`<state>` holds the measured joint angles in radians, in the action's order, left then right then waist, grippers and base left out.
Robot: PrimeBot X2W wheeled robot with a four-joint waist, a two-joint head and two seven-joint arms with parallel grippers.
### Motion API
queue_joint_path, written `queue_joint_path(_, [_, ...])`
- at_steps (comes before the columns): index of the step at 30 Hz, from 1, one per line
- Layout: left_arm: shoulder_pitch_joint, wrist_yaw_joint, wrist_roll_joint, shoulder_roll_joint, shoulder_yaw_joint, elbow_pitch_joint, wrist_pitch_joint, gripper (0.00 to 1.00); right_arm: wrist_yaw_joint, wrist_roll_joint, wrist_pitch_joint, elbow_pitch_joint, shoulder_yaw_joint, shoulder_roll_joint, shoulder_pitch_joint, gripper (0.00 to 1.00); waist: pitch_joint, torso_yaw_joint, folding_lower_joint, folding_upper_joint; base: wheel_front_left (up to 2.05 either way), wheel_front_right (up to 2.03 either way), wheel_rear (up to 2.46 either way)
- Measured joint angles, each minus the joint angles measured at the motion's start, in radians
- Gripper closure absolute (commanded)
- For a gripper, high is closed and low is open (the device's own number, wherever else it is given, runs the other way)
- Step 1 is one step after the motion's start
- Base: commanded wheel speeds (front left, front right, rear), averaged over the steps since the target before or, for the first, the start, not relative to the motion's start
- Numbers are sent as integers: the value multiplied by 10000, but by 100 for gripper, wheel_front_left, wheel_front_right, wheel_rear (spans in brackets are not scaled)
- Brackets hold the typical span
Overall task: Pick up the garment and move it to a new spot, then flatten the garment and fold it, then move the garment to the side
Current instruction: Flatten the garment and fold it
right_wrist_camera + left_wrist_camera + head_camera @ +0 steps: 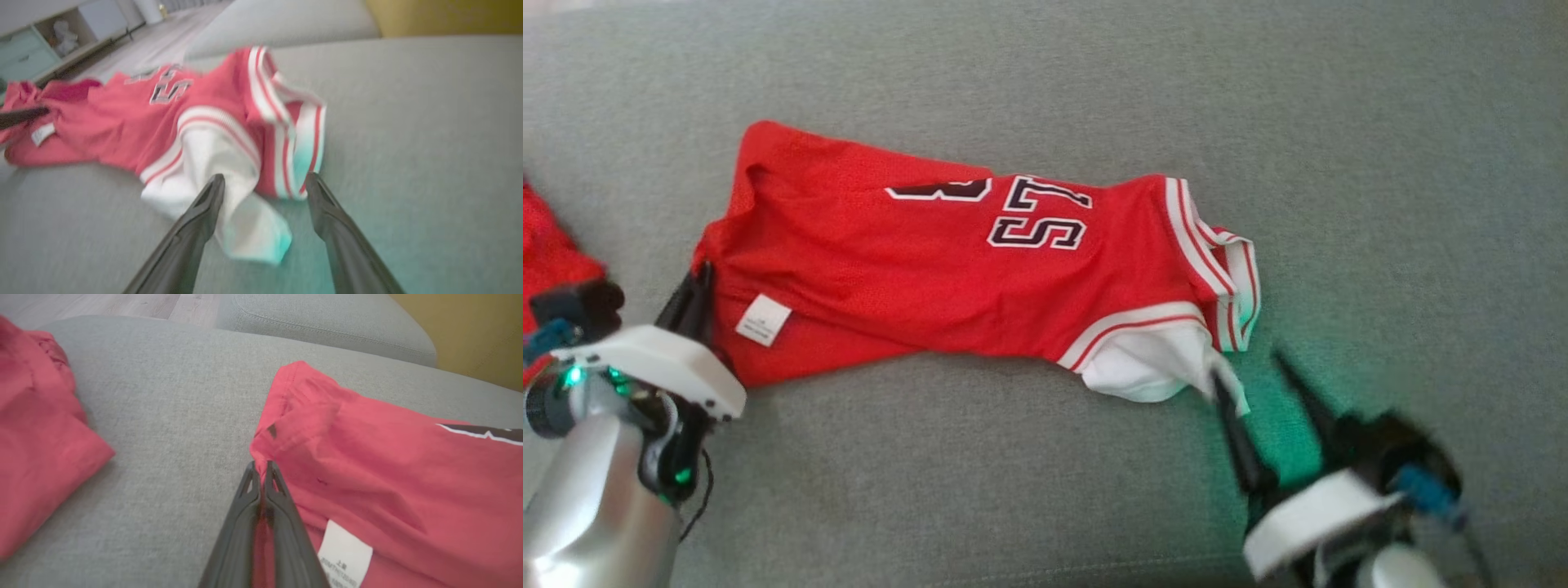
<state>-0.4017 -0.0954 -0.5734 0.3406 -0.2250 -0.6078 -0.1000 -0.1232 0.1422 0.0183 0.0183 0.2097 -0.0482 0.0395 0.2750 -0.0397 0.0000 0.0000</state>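
Head view: the garment, a red jersey with white-and-red striped trim, lies lengthwise across the grey sofa cushion. Bare cushion runs wide on the far side of the garment, on its near side, and beyond its striped end. At the garment's hem end room is tighter, because a second red cloth lies a little way off from that hem, with a strip of grey between them.

In the left wrist view, the cushion's far edge beyond the garment drops to wooden floor, and another grey cushion sits past it.

My left gripper is pinched closed on the garment's hem edge, with red fabric caught between the fingers, just beside the white label. My right gripper stands wide apart at the garment's other end. One finger overlaps the white inner fabric that spills out there, and the other is over bare cushion. It holds nothing.

Count: one garment, one other red cloth, one label, two grippers.
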Motion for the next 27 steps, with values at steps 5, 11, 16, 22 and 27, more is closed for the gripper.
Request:
queue_joint_path(5, [217, 94, 2, -71, -190, 249, 2, 100, 0, -382, -424, 322, 326, 6, 845, 0, -9, 212, 0, 0, 0, 0, 0])
queue_joint_path(11, [215, 134, 0, -198, -251, 416, 2, 100, 0, -529, -631, 430, 485, -21, 741, 0, 52, 344, 0, 0, 0, 0, 0])
queue_joint_path(16, [214, 136, 0, -232, -278, 428, -4, 100, 0, -779, -811, 790, 602, -58, 672, 0, 80, 410, 0, 0, 0, 0, 0])
queue_joint_path(22, [207, 161, -8, -267, -320, 420, -174, 100, 0, -813, -871, 1381, 531, -75, 117, 95, 87, 376, 0, 0, 0, 0, 0])
queue_joint_path(27, [216, 161, -8, -313, -462, 431, -454, 100, 0, -708, -650, 1298, 364, -73, 87, 100, -52, 401, 0, 0, 0, 0, 0])
